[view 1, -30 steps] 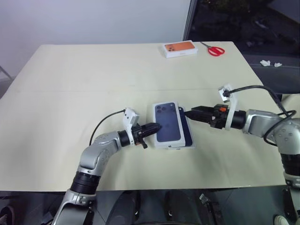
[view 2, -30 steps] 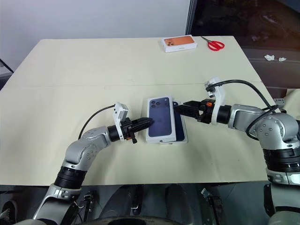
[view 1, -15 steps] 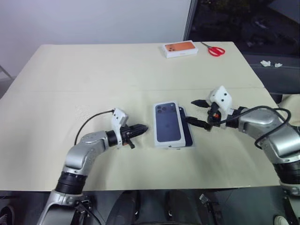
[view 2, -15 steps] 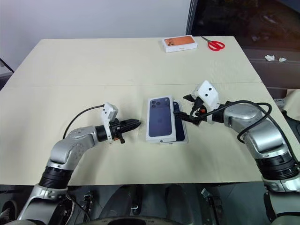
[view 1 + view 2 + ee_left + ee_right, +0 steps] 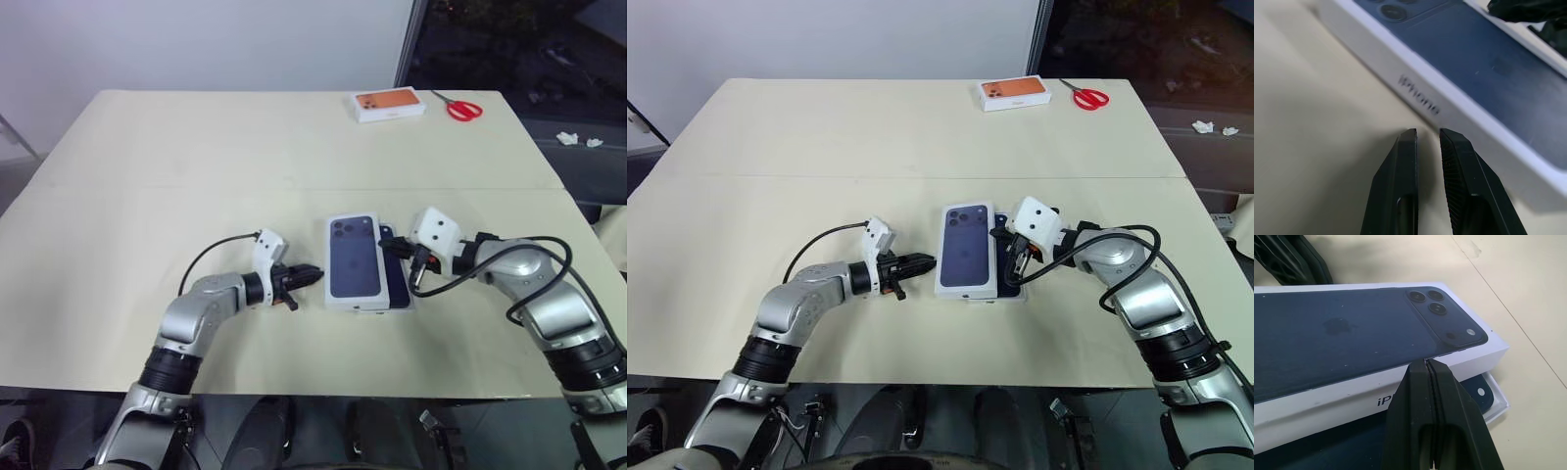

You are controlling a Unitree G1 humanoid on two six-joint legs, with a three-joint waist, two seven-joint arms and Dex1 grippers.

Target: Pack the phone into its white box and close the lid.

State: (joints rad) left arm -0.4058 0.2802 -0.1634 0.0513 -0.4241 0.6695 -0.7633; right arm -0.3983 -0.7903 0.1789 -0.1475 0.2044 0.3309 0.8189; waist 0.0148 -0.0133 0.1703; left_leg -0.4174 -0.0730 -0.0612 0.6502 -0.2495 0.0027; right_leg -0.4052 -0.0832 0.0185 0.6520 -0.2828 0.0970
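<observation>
On table (image 5: 196, 157), lid (image 5: 354, 260) lengthwise, cameras far end.

The right gripper (image 5: 1007, 257), wide open half a second ago, now has its fingers pressed together against the 3 o'clock side of the lid (image 5: 966, 249). The left gripper (image 5: 926, 261), touching the lid's 9 o'clock edge a second ago, now sits just short of it.

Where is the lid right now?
The lid sits mid-table between both claws, skewed over the white box, whose right side with the phone stays uncovered.
</observation>
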